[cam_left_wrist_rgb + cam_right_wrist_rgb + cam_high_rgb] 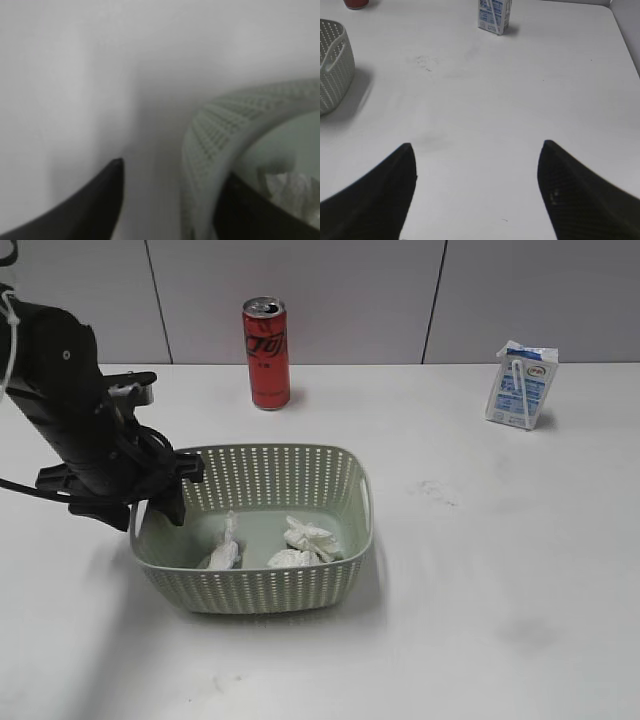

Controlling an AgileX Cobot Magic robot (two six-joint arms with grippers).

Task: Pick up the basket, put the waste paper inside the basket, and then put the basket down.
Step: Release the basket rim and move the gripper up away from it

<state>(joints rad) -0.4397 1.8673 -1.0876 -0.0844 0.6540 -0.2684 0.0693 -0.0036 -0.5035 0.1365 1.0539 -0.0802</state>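
The red can [266, 353] bears dark stylised lettering and the drink carton [522, 385] blue print, neither readable.

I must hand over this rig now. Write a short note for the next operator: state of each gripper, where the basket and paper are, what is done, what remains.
Left gripper: fingers straddle the basket's left wall, one outside, one inside; jaws look apart, not clearly clamped.
Right gripper: open, empty, over bare table right of the basket.
Basket: appears to rest on the table, in front of the red can; carton far right.
Paper: three wads lie inside the basket.
Done: paper is in.
Left: confirm the basket is fully down, release the wall, withdraw the left arm.
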